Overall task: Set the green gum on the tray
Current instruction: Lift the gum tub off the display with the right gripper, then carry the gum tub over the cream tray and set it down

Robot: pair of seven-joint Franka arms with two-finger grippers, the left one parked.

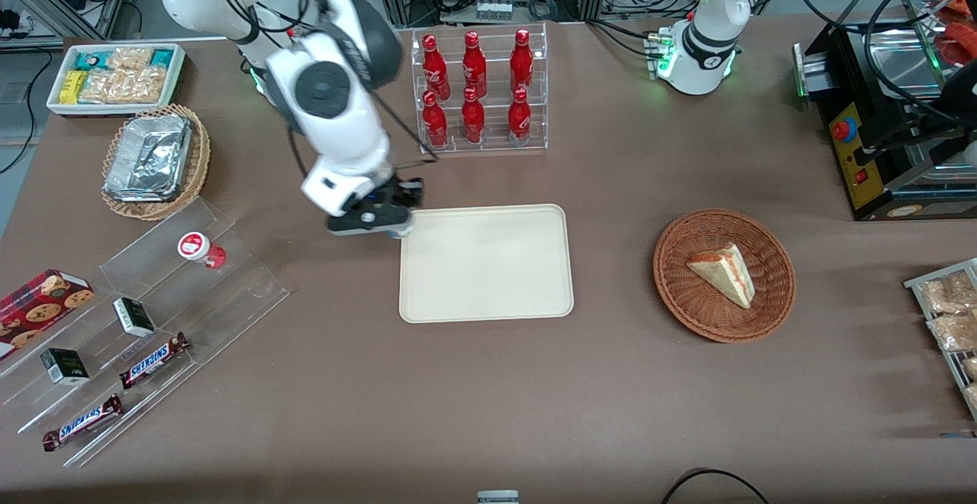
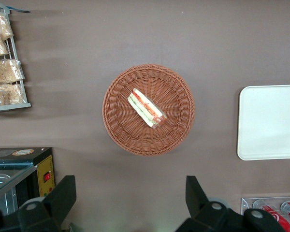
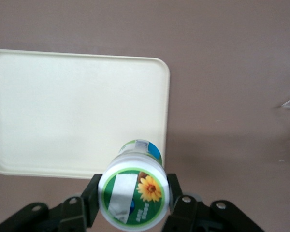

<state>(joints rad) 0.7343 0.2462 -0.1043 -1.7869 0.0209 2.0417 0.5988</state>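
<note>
My right gripper (image 3: 133, 193) is shut on the green gum (image 3: 134, 191), a small white bottle whose round lid has a green rim and a yellow flower. The bottle hangs in the air, over the edge of the cream tray (image 3: 63, 116). In the front view the gripper (image 1: 382, 223) hovers at the corner of the tray (image 1: 488, 267) that lies toward the working arm's end and farther from the camera. The wrist hides the gum in that view.
A clear stepped display (image 1: 145, 321) holds a red-lidded bottle (image 1: 200, 249), small boxes and Snickers bars. Farther from the camera than the tray stands a rack of red cola bottles (image 1: 479, 92). A wicker basket with a sandwich (image 1: 723, 275) lies toward the parked arm's end.
</note>
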